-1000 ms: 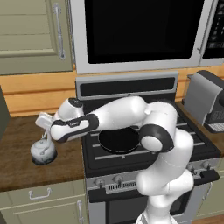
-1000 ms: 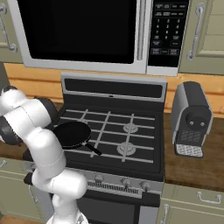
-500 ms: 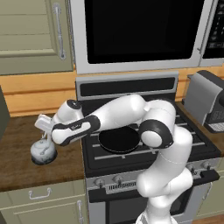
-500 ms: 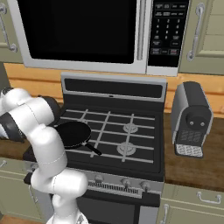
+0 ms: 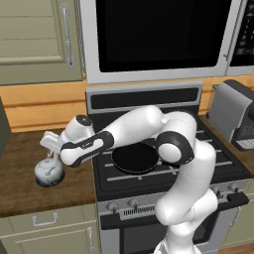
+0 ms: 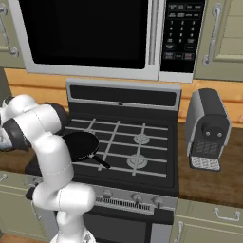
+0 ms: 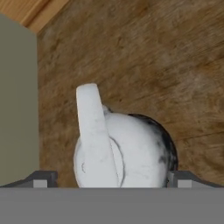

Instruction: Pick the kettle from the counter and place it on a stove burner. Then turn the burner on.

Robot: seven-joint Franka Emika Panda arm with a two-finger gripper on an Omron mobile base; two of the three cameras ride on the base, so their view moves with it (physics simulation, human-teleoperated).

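- The kettle [image 5: 48, 171] stood upright on the dark wood counter [image 5: 20, 188], left of the black stove [image 5: 163, 178], its arched handle [image 7: 97, 135] on top.
- The claw [image 7: 107, 178] hung directly above the kettle, jaws spread wide, 1 dark fingertip [image 7: 41, 178] on each side of the kettle body; contact could not be told.
- The white arm [image 5: 149, 129] reached leftward across the stove's front.
- A black frying pan [image 6: 79, 144] sat on a front burner.
- 2 pale burner rings [image 6: 141, 139] lay bare under grey grates.
- A grey coffee machine [image 6: 207, 128] stood on the counter at right.
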